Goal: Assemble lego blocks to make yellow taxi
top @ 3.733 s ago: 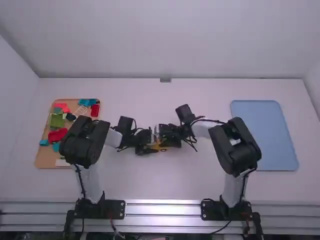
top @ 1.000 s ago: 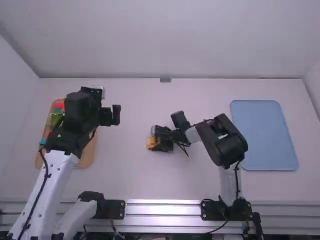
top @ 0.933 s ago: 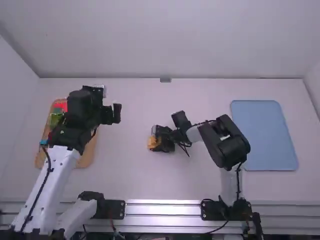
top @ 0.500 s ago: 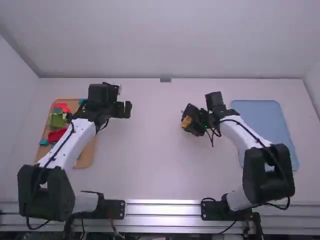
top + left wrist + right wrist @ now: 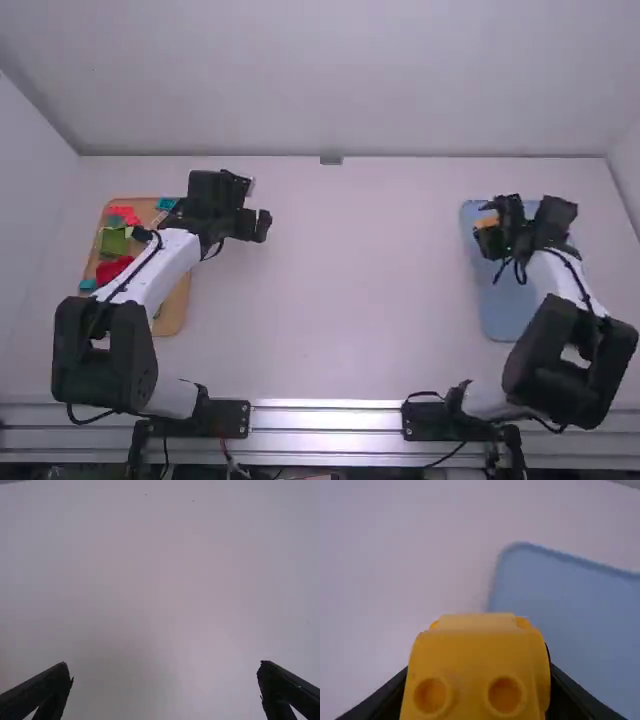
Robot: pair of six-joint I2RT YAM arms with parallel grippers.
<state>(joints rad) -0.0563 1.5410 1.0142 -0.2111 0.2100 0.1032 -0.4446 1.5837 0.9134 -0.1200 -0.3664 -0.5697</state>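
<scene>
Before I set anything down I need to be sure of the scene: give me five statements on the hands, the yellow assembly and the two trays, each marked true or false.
1. The right hand grips the yellow assembly. True.
2. The left hand is shut on a red block. False: its fingers are wide apart, with nothing between them.
3. In the high view, the yellow assembly shows at the blue tray, towards its far left corner. True.
4. The brown tray holds red and green pieces. True.
5. The blue tray is at the left end of the table. False: it is at the right.
</scene>
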